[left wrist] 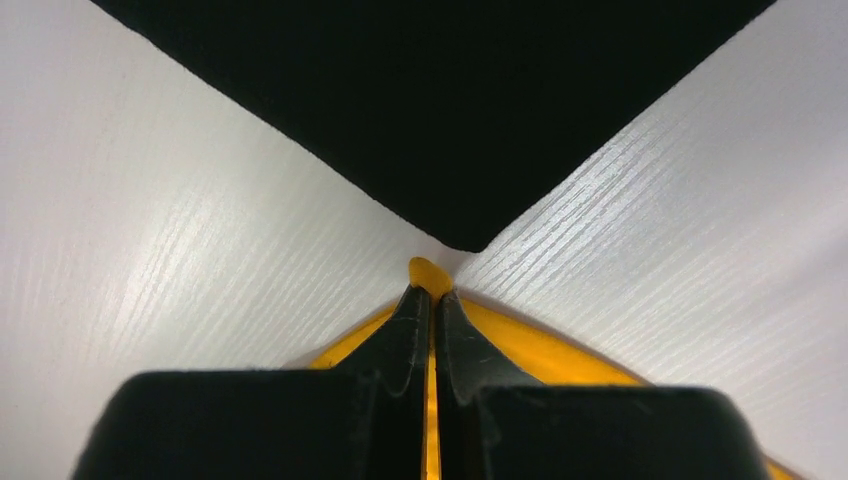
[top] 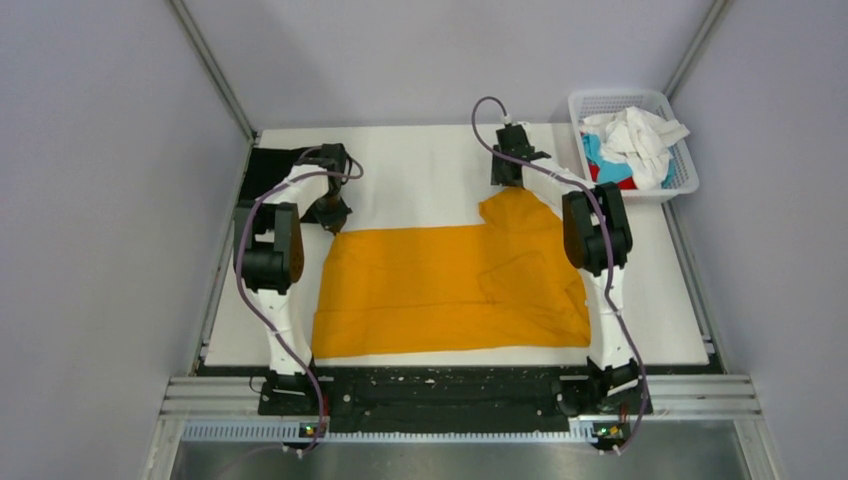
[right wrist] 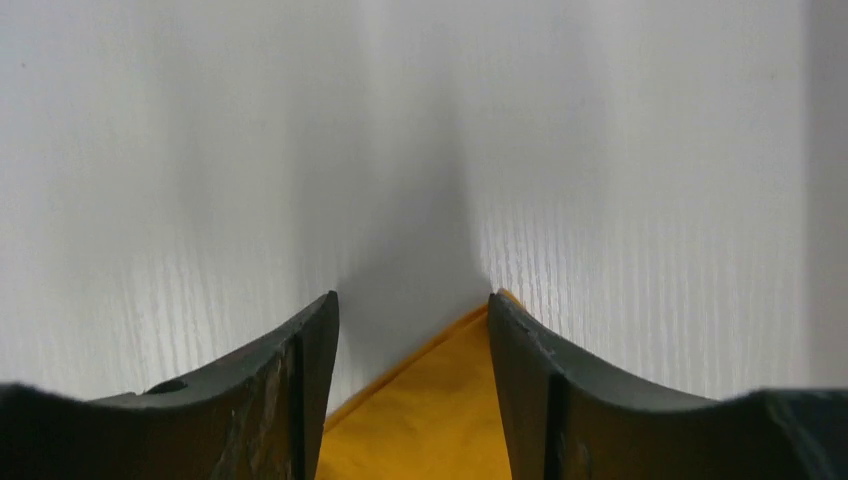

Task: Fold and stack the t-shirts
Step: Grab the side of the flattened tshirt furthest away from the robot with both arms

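The mustard-orange t-shirt (top: 450, 290) lies folded across the middle of the white table. My left gripper (top: 331, 215) is shut on its far-left corner (left wrist: 428, 275), which pokes out past the fingertips. A black t-shirt (top: 270, 165) lies folded at the far left; its corner (left wrist: 450, 120) sits just beyond my left fingers. My right gripper (top: 508, 175) is open over the shirt's far-right corner (right wrist: 440, 400), which lies flat between the fingers on the table. White, light-blue and red t-shirts (top: 630, 145) are piled in the basket.
A white plastic mesh basket (top: 683, 160) stands at the far right corner of the table (top: 430, 170). Grey walls and metal frame posts enclose the table on three sides. A metal rail runs along the near edge at the arm bases.
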Robot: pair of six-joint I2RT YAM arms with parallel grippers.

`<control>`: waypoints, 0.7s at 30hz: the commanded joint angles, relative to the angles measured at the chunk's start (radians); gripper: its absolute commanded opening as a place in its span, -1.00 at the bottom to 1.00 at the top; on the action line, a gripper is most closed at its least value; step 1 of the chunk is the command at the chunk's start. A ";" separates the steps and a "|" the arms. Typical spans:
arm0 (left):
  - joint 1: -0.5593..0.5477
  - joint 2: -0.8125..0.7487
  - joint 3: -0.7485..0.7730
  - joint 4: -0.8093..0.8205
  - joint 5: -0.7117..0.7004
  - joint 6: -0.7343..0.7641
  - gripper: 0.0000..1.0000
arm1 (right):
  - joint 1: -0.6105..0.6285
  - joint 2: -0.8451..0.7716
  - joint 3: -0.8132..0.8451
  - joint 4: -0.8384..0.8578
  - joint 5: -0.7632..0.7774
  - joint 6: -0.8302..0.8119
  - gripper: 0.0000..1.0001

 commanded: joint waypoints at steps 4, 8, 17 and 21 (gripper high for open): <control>-0.006 -0.028 0.025 -0.025 -0.010 0.004 -1.00 | -0.009 -0.064 -0.099 -0.067 0.075 0.021 -0.03; -0.010 -0.049 0.011 -0.024 -0.013 -0.001 -1.00 | -0.009 -0.129 -0.192 -0.060 0.116 0.072 -0.18; -0.021 -0.085 -0.008 -0.010 -0.018 0.008 -1.00 | -0.009 -0.197 -0.261 0.058 0.087 0.104 -1.00; -0.028 -0.130 -0.028 -0.003 -0.026 0.011 -1.00 | -0.006 -0.303 -0.298 0.130 0.048 0.070 -1.00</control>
